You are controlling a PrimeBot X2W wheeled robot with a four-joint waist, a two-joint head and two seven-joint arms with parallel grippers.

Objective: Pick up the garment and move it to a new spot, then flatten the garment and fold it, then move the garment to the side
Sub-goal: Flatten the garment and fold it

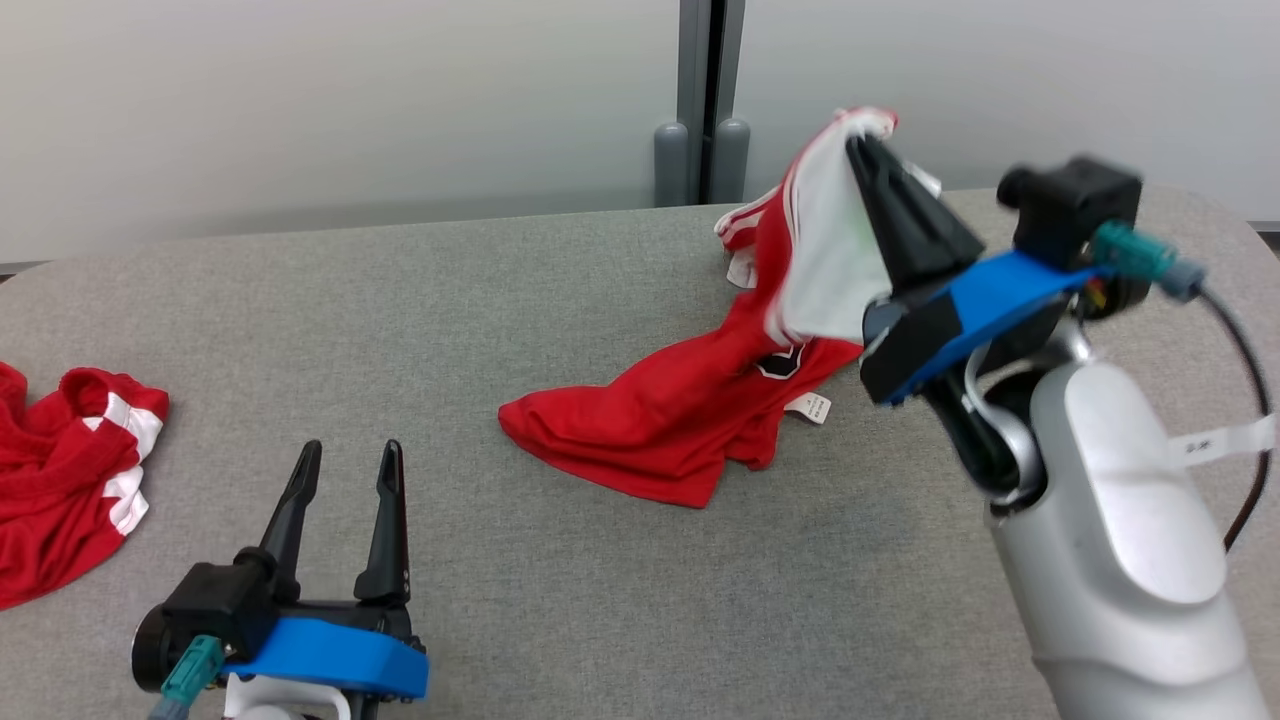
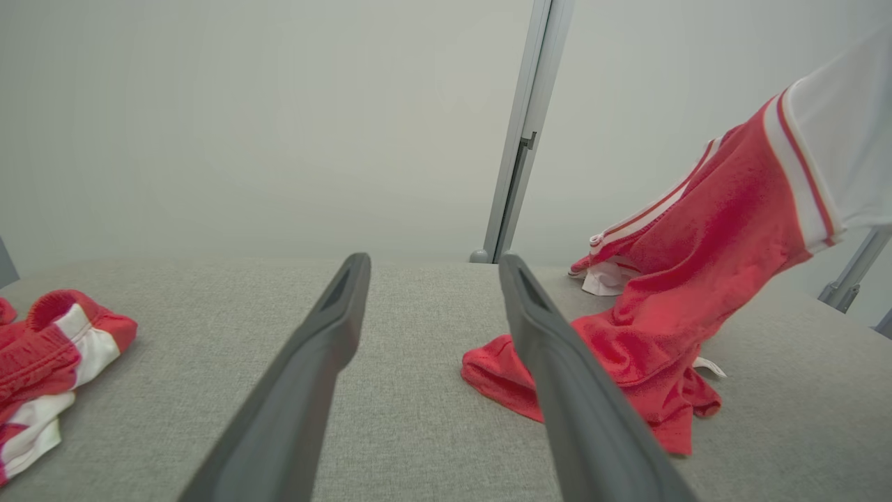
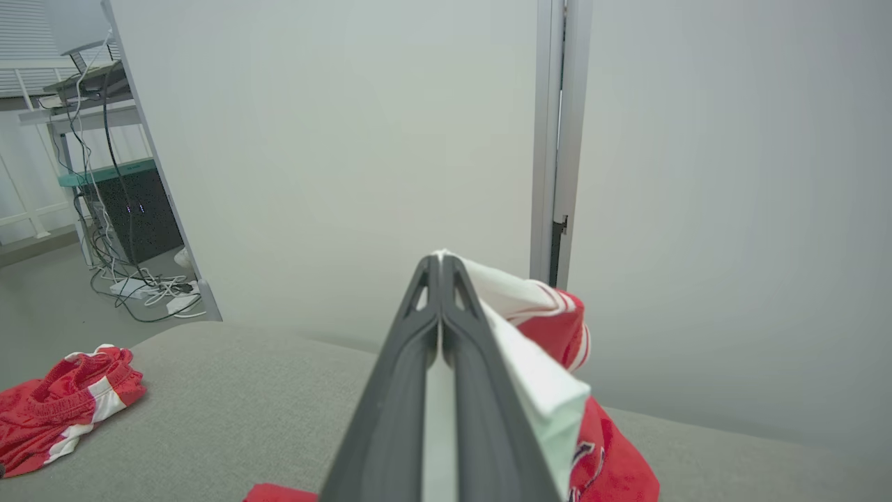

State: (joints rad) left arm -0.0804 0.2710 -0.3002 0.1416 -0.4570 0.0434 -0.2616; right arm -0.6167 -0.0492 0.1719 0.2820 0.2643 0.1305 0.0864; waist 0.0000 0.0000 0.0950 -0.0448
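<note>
The red garment (image 1: 680, 410) is clamped by its white edge in the jaws of the right gripper (image 1: 865, 145), trailing down toward the left gripper (image 1: 350, 460), whose jaws are held apart.

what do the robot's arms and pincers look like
The left pincer and right pincer each have two long, tapered dark grey fingers on a black base over a blue plate, plus a teal plug; the right one's leads into a black cable. The right forearm is a smooth silver shell with a white label.

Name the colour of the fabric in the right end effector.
White garment panel with red stripes; head view.
</note>
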